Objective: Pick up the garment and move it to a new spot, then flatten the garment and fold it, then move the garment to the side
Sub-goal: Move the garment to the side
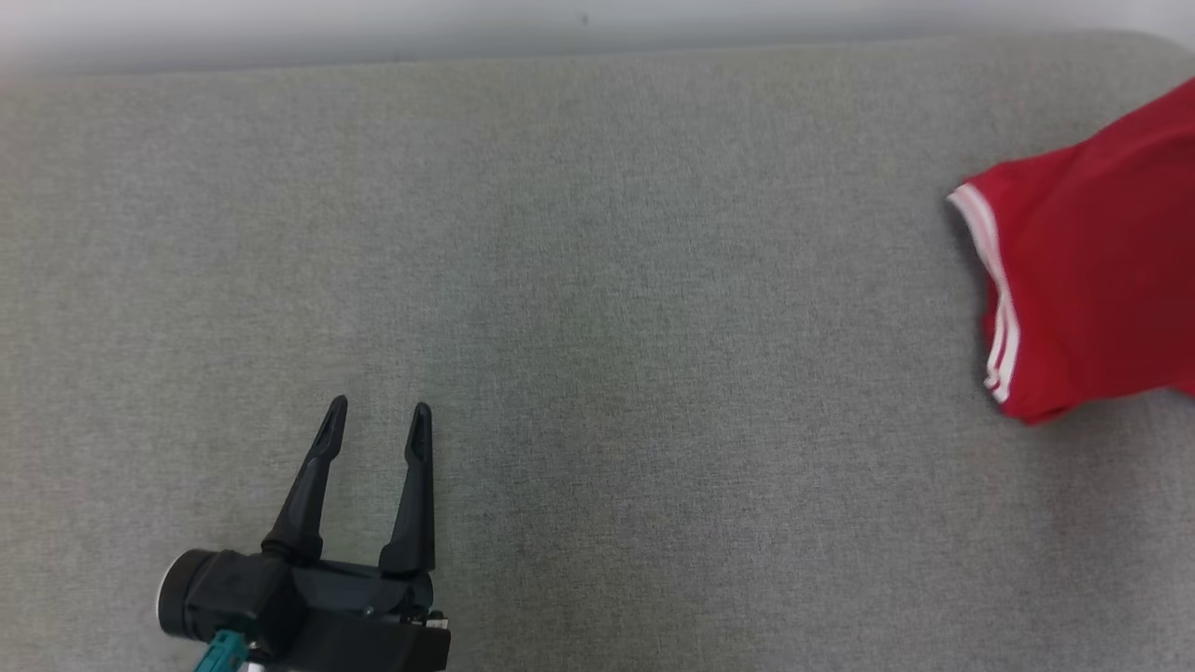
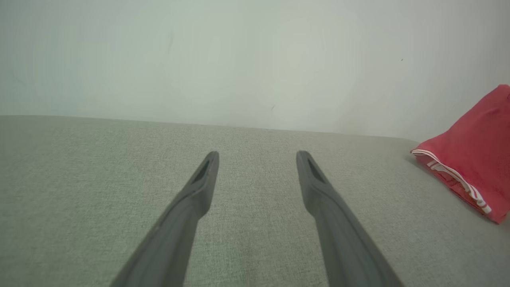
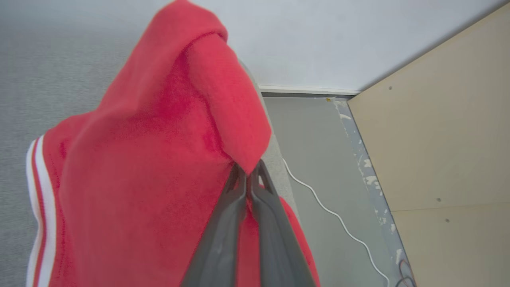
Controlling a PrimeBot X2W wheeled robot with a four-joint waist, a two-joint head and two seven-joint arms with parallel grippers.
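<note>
Pick-up in progress: right jaws clenched on red garment [image 3: 139, 179], tented at desk [image 1: 653, 280] right edge, hem touching surface. Left jaws spread, empty, well apart. Relocating, flattening, folding, side move not done

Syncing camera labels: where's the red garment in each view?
Head view: garment at the right edge, upper half, cut off by the frame.
Left wrist view: garment at the right edge, mid-height.
Right wrist view: garment covers the left and centre, pinched by the shut right gripper.
Shared landmark: the white-striped trim, on the garment's left edge in all three.
</note>
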